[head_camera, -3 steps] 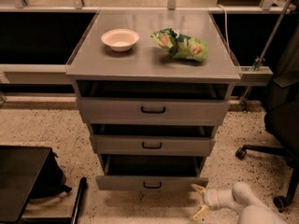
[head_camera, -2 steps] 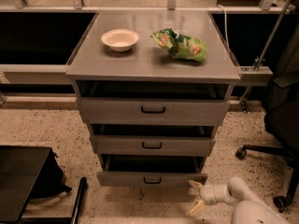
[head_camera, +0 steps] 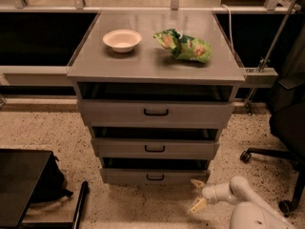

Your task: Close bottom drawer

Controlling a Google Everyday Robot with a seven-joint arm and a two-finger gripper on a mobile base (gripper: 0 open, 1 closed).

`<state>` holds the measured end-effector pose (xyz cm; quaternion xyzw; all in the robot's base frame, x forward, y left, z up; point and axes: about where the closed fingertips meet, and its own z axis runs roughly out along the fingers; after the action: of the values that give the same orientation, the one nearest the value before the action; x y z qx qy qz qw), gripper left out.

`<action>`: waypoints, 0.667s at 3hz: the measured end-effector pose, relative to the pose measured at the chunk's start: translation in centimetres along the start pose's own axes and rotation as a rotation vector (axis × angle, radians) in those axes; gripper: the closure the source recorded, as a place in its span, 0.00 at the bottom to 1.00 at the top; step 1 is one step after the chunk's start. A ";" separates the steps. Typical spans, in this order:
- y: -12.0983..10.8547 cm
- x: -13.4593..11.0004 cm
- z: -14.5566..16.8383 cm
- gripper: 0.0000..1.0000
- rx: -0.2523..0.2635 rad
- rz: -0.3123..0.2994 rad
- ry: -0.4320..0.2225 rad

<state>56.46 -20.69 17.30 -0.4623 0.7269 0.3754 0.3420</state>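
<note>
White bowl [head_camera: 122, 40], green snack bag [head_camera: 183, 45] sitting on cabinet surface [head_camera: 143, 66]. Top drawer [head_camera: 156, 112], middle drawer [head_camera: 155, 148] standing slightly out. Office chair [head_camera: 286, 123] standing at right. Bottom drawer [head_camera: 155, 176] sitting lowest, just above floor, partly out, dark gap showing above its front. Pincer [head_camera: 197, 194] hovering low beside drawer's right front corner, released, spread wide, grasping nothing; contact with corner unclear.

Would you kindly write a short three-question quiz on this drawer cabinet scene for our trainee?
1. True or false: the open gripper sits near the floor by the right front corner of the bottom drawer.
2. What lies beside the bowl on the cabinet top? A. green snack bag B. mug C. book
3. Fill in: the cabinet has ___ drawers.
Key: 1 true; 2 A; 3 three.
</note>
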 end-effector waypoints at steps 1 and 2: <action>-0.7 -0.5 0.1 0.00 0.011 0.005 -0.006; -0.8 -0.7 0.1 0.00 0.014 0.005 -0.008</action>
<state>57.46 -20.57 17.65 -0.4566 0.7292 0.3731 0.3473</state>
